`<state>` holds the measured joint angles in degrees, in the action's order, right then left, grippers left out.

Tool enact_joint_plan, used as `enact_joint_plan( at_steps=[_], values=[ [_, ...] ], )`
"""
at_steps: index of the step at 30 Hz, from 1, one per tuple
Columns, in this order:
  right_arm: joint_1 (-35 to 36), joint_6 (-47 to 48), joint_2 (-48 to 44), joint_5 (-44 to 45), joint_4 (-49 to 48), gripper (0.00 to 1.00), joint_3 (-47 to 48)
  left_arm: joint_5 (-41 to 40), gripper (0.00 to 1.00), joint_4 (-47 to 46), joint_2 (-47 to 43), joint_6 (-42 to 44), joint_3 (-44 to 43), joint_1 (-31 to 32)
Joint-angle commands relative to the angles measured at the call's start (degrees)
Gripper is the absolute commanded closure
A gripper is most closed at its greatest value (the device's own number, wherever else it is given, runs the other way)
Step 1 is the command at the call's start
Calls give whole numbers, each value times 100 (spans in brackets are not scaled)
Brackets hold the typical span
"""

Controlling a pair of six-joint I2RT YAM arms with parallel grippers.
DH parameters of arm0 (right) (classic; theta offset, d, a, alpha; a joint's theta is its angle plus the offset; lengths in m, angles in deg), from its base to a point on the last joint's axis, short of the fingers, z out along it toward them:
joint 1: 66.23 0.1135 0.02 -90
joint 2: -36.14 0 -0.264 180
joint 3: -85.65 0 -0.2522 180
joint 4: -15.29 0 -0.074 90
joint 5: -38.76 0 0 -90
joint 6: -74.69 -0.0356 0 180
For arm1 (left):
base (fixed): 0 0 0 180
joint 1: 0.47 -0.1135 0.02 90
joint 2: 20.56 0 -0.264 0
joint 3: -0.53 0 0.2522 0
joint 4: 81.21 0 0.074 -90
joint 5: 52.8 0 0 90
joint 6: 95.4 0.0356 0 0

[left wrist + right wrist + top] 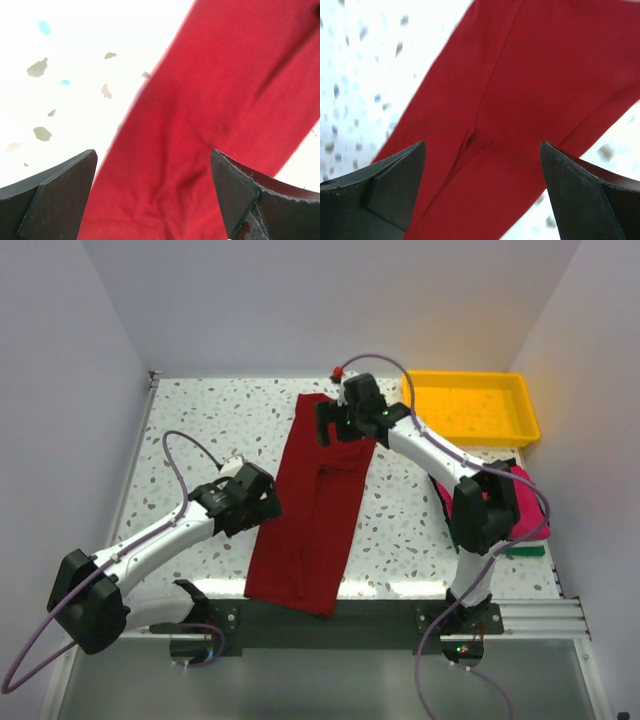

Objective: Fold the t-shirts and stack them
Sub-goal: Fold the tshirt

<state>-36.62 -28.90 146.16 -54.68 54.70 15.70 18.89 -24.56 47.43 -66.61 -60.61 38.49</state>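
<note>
Well, the maroon t-shirt [315, 520] lies folded into a long narrow strip on the speckled table [220, 420], running slantwise from the near edge toward the far side. The left gripper [262, 502] sits at the strip's left edge about halfway along, its jaws spread wide and gripping nothing; from its wrist camera the red cloth fills the gap between the two dark fingers [55, 200]. The right gripper [348, 432] is over the strip's far end, likewise released, with a crease of the shirt [520, 100] showing between its fingers [590, 200]. The right one does not touch the fabric; whether the left one does I cannot tell. Beyond the shirt's far end and to its right stands a yellow tray [527, 410]. Well to the right of the shirt's middle, partly hidden behind the right arm, a magenta-pink shirt [530, 505] lies folded, with a sliver of green cloth [527, 551] at its near side.
</note>
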Motion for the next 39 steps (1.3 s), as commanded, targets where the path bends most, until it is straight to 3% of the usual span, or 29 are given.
enact_joint_plan(
  at_steps=[1, 7, 17, 26, 31, 36, 39],
  values=[
    [572, -645, -209, 502, -96, 1, -1077, 98, 0, -571, -14, 592, 219, -397],
    [678, -1392, -147, 590, 19, 1, -1490, 530, 0, -1089, 171, 961, 650, -723],
    [424, -1129, 1030, 485, 238, 1, -964, 758, 0, -1318, 277, 1217, 967, -934],
    [-270, -348, 2250, 353, 274, 1, 354, 1355, 0, -1573, 110, 1700, 1020, -925],
    [-438, 180, 3042, 54, 809, 1, 1865, 1795, 0, -1828, 110, 2033, 1073, -890],
    [-438, 348, 3149, -200, 1284, 1, 2710, 1313, 0, -1583, 127, 2113, 661, -329],
    [-429, 313, 2579, -262, 1302, 1, 2501, 996, 0, -1407, 285, 2148, 266, 330]
  ],
)
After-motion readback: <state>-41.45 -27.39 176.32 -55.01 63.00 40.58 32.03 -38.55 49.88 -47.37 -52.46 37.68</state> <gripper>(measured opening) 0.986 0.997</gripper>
